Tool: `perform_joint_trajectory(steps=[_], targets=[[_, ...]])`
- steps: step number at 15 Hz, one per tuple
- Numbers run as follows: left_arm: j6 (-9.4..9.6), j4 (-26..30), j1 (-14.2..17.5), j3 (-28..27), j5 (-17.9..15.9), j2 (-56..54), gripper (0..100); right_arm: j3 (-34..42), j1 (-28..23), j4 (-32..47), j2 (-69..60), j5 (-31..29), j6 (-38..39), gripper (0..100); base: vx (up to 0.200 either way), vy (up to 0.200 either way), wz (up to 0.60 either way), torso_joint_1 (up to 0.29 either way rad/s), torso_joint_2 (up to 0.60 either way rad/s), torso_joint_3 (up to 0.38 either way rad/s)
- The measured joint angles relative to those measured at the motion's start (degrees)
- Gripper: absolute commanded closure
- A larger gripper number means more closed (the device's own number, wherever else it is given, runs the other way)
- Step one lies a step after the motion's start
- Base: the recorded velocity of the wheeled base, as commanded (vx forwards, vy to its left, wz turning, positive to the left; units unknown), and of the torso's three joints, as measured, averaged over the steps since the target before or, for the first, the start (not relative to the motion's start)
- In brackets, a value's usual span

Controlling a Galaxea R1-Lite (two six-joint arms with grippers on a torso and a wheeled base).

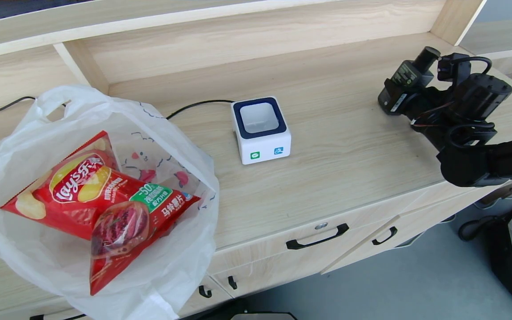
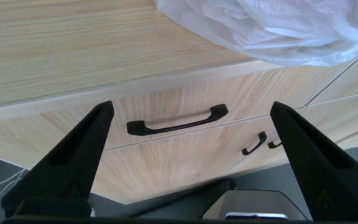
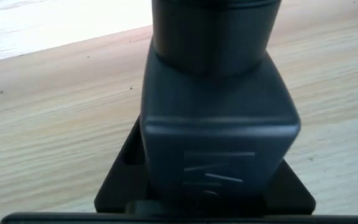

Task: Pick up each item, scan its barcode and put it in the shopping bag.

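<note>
A white plastic shopping bag [image 1: 180, 178] lies open at the counter's left, and its edge [image 2: 278, 25] hangs over the counter front. Inside it lie two red chip packets [image 1: 96, 195]. A white scanner box [image 1: 261, 130] with a dark-rimmed window stands mid-counter. At the right, my right gripper [image 1: 411, 101] is shut on a dark bottle [image 1: 405, 80] with a round cap, held on the counter. Up close, that bottle [image 3: 219, 118] still stands on the wood. My left gripper [image 2: 191, 109] is open and holds nothing, in front of the drawer fronts below the counter edge.
The scanner's black cable [image 1: 194, 106] runs back toward the bag. Drawers with black handles [image 1: 317, 240] [image 2: 178, 121] line the counter front. A raised wooden shelf [image 1: 238, 49] backs the counter. Bare wood [image 1: 349, 146] lies between scanner and bottle.
</note>
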Motion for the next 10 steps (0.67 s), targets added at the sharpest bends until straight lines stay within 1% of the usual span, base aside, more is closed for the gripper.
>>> perform_joint_trajectory(steps=[3,5,8,10], targets=[[0.0,0.0,0.0,0.0,0.0,0.0,0,0.3,1.4,-0.2,-1.5,-0.1,0.0,100,0.0,0.0,0.0,0.0,0.0,0.0],[-0.11,0.0,0.0,0.0,0.0,0.0,0,2.0,4.2,-0.4,-4.5,-0.3,0.6,100,0.0,0.0,0.0,0.0,0.0,0.0],[-0.17,0.2,0.0,0.0,0.0,0.0,0,8.4,11.4,-0.5,-11.4,-0.4,1.9,100,0.0,0.0,0.0,0.0,0.0,0.0],[-0.15,0.2,0.0,0.0,0.0,0.0,0,13.0,19.3,-0.6,-16.7,-1.0,4.5,100,0.0,0.0,0.0,0.0,0.0,0.0]])
